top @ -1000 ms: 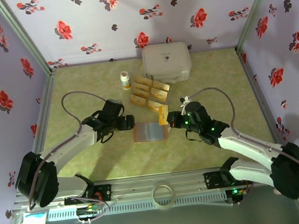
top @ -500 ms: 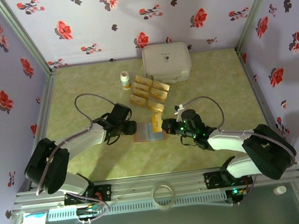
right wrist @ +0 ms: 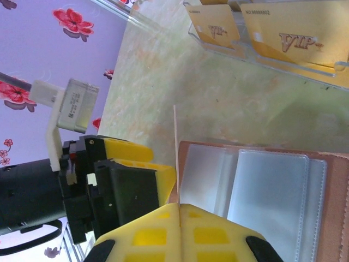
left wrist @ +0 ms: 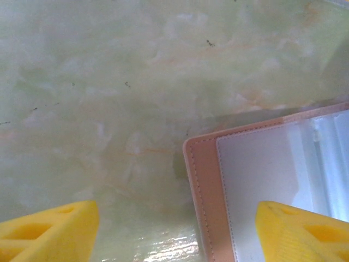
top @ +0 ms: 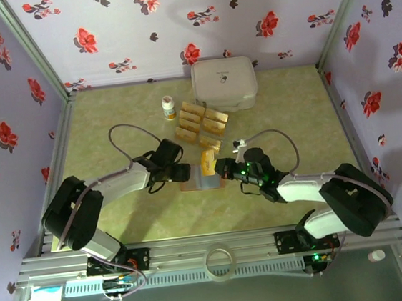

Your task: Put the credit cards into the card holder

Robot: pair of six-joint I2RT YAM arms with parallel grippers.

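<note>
The card holder (top: pixel 198 181) lies open on the green table, pinkish-tan rim (left wrist: pixel 200 191) around greyish pockets (right wrist: pixel 267 191). My right gripper (top: pixel 219 167) is shut on one gold credit card (top: pixel 208 161), held on edge above the holder's right half. In the right wrist view that card (right wrist: pixel 176 158) is a thin line rising from the shut right gripper (right wrist: pixel 179 206). My left gripper (top: pixel 182 172) stands open at the holder's left edge. One of its yellow fingertips (left wrist: pixel 305 232) is over the pocket and the other is over bare table. Several more credit cards (top: pixel 201 122) stand behind the holder.
The loose cards sit in clear stands (right wrist: pixel 283 49) just beyond the holder. A large white rounded box (top: pixel 224 83) is at the back, with a small white bottle (top: pixel 169 108) to its left. A tape roll (top: pixel 219 258) rests on the front rail.
Both grippers have moved in toward the card holder. The right one carried its card leftward over the holder. The left gripper narrowed at the holder's left edge.
</note>
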